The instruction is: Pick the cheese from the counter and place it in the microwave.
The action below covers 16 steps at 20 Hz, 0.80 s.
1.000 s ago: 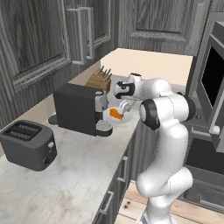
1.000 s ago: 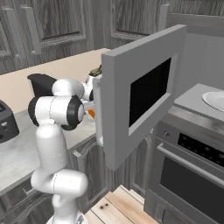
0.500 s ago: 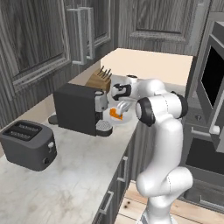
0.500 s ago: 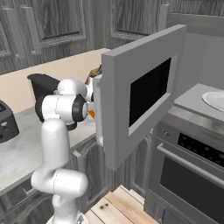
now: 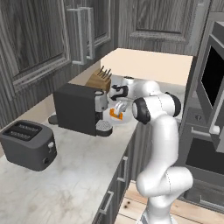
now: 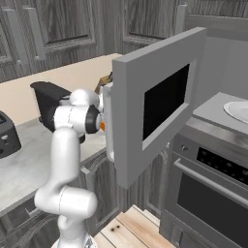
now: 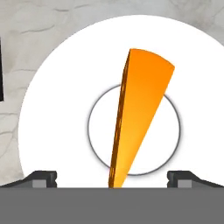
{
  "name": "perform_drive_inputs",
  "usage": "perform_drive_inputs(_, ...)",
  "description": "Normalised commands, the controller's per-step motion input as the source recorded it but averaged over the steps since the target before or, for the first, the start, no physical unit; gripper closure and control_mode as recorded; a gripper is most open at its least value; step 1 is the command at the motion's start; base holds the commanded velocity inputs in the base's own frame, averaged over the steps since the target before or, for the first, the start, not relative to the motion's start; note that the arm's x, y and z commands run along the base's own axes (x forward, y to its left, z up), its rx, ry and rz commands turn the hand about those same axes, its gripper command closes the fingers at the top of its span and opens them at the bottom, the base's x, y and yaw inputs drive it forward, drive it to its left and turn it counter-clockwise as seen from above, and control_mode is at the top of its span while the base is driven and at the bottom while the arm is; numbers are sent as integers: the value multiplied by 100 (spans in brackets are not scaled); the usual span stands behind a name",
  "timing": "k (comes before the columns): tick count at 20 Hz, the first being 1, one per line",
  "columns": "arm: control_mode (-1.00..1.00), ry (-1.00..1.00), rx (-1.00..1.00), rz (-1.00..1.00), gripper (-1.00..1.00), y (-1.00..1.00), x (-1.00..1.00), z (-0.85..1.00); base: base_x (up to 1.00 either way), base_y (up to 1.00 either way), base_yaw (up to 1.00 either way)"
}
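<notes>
Your arm has swung in lower over the bench [image 5: 74, 175] during the last second, and the pincer [image 7: 111, 178] now hangs straight above the cheese [image 7: 138, 116] with its jaws spread wide, gripping nothing. The cheese lies on a white plate [image 7: 52, 109] beside the coffee machine [image 5: 76, 109]. The microwave [image 6: 160, 101] door stands open, so closing on the wedge looks like your next step.

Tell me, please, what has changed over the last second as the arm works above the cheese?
The arm has folded in and lowered the open gripper closer over the cheese; nothing has been grasped yet. The cheese still lies on its white plate on the counter, and the microwave door stays open.
</notes>
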Motion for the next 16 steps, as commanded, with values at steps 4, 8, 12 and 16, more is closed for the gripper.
perform_drive_inputs(4,-100,2,0,2,-100,17,23,-23,0,0,0)
perform_drive_inputs(8,-100,1,0,2,-100,17,39,-24,0,0,0)
perform_drive_inputs(12,-100,0,-2,3,-100,5,39,-22,0,0,0)
perform_drive_inputs(16,-100,0,-3,4,-100,0,38,-16,0,0,0)
